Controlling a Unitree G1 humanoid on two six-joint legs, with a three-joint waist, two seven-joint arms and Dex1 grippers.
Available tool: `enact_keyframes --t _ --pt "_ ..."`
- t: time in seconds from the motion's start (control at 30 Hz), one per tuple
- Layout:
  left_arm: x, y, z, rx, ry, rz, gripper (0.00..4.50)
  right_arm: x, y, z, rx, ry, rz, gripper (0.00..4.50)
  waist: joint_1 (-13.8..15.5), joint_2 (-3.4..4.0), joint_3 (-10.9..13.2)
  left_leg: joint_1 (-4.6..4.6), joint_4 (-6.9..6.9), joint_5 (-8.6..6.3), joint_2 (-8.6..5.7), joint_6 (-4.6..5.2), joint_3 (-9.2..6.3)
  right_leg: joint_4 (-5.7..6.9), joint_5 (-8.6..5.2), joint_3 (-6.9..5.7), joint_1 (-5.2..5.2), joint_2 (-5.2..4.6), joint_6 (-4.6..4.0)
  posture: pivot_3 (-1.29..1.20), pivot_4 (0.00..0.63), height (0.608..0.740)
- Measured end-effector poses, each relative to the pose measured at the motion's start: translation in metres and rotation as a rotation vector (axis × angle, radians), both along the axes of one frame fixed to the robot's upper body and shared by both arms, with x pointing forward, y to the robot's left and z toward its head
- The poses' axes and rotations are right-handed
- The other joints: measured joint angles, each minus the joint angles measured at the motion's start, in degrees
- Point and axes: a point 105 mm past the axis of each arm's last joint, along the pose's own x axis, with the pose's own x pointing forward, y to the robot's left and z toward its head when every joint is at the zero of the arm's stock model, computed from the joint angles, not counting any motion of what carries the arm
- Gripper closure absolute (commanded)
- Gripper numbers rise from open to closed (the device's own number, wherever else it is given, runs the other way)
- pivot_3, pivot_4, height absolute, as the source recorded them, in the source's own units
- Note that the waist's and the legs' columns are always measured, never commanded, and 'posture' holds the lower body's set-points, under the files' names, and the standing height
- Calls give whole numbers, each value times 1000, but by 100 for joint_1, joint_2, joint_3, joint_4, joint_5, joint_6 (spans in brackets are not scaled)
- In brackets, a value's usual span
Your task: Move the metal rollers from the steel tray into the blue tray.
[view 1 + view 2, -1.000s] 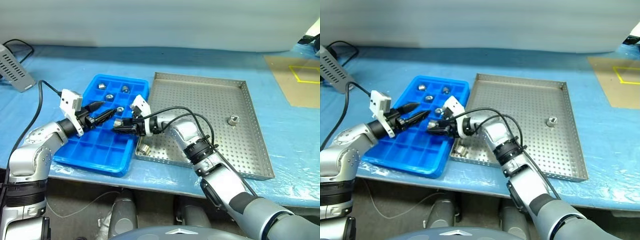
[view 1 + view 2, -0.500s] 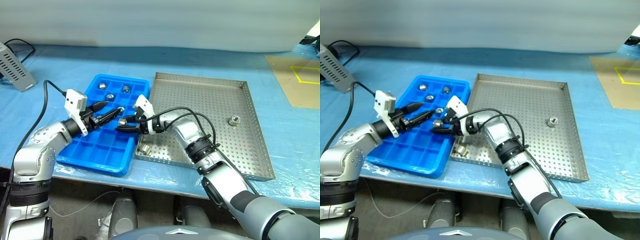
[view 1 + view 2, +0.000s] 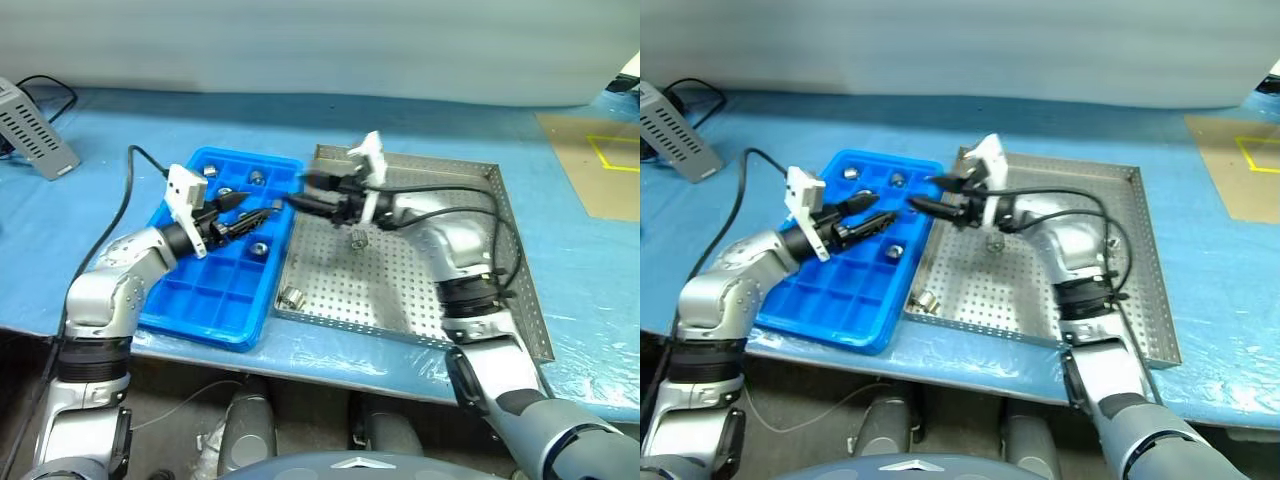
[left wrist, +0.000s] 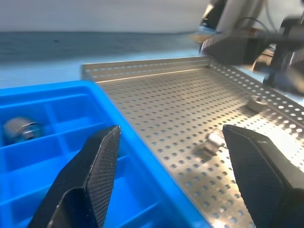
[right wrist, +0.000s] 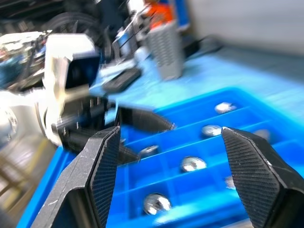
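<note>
Our right gripper is spread and empty above the seam between trays; our left gripper, also spread, hovers over the blue tray. Three metal rollers lie in the steel tray, two of them at five and seven o'clock of the right gripper. Next we judge: descend and clamp one.

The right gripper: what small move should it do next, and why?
Probably lower the right gripper, which is open and empty, toward the roller lying nearest to it on the steel tray. Rollers remain there, including another one near the front rim, beside the blue tray.
</note>
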Motion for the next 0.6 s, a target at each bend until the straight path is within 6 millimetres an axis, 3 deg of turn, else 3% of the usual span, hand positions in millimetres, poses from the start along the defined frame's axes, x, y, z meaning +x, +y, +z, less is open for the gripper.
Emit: enact_keyframes --t 0.07,0.2,0.37,0.47,0.6 --pt "8 -12 2 -4 -9 -30 863 2 -26 -6 -20 16 -90 916 -13 -1 0 6 0 1 -1 -2 2 1 0 4 3 1 0 -164 150 740" --pt "23 -46 -4 75 -48 -103 863 1 -56 -24 -51 58 -224 916 -115 -1 0 8 2 1 -4 0 9 2 0 13 4 0 1 -226 150 740" --pt "27 -98 -15 127 -64 -275 863 -5 -76 -40 -65 81 -346 916 -287 -1 0 6 3 -5 -5 12 14 -5 1 17 3 1 2 -308 150 740" --pt "32 -117 -20 161 -67 -338 863 -8 -80 -42 -65 78 -400 916 -397 0 -1 9 8 -10 -5 22 17 -5 1 22 4 3 2 -350 150 740" --pt "37 -119 -45 221 -19 -363 863 -13 -84 -41 -60 69 -442 916 -511 1 -1 12 10 -22 -4 42 19 -5 1 25 4 4 2 -395 150 740"
